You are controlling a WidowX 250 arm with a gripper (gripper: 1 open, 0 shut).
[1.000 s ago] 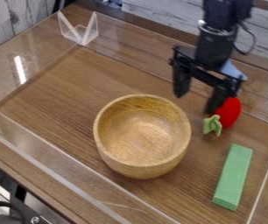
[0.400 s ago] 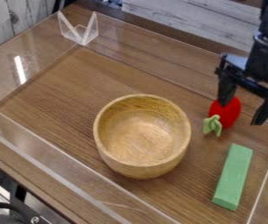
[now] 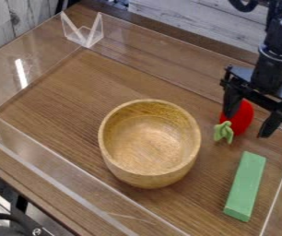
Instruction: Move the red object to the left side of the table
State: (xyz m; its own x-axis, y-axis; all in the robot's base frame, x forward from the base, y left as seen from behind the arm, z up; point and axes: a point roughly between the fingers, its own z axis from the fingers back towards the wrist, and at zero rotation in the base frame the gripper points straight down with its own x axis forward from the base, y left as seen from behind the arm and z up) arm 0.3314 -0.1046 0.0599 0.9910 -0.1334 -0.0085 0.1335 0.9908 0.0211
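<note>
Where counted: one red object, one bowl, one block.

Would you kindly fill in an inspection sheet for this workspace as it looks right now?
Surface: brown wooden table, no spills seen.
Job's things: red toy strawberry lies near the right edge, leafy end toward the bowl.
Clutter: wooden bowl in the middle, nothing in it; flat green block in front of the strawberry.
Grippers: gripper points down with fingers apart on either side of the strawberry; not closed on it.
Cables: dark cable above the arm.
Surroundings: clear plastic walls around the table; small clear stand at the far left.
</note>
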